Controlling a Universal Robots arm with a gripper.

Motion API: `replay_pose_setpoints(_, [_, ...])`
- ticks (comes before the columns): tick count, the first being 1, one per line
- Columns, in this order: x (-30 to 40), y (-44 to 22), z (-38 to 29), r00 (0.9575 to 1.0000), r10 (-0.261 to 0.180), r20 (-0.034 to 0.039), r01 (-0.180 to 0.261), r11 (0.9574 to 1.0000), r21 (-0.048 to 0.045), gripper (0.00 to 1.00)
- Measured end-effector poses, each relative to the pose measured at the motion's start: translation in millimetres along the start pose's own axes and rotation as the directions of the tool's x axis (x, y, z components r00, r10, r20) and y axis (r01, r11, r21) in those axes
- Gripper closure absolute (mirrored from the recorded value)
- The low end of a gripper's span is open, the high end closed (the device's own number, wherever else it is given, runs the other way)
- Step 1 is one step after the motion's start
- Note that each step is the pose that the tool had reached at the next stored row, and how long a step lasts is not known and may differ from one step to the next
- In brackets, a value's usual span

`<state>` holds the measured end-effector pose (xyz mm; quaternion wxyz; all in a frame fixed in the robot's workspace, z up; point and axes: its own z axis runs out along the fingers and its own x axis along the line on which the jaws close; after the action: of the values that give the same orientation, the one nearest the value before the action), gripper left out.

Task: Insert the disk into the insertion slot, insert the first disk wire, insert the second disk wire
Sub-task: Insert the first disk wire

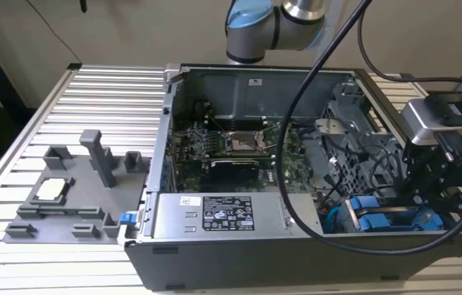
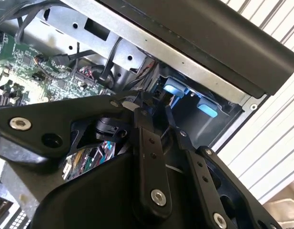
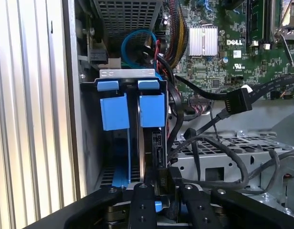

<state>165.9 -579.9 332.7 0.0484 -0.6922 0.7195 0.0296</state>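
First wrist view: disk (image 3: 151,112) upright, on edge

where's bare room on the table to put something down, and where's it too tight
In the exterior view, bare slats of the table lie beyond the grey fixture, up to the computer case, and in a strip in front of the fixture. Crowded: the case's corner at the blue carriers, packed with cables and the gripper.
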Motion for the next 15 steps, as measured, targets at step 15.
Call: replay_pose_setpoints(15, [-6.5, -1.4, -58.3, 1.0, 0.0, 0.0, 0.0, 1.0, -0.0008, 0.73])
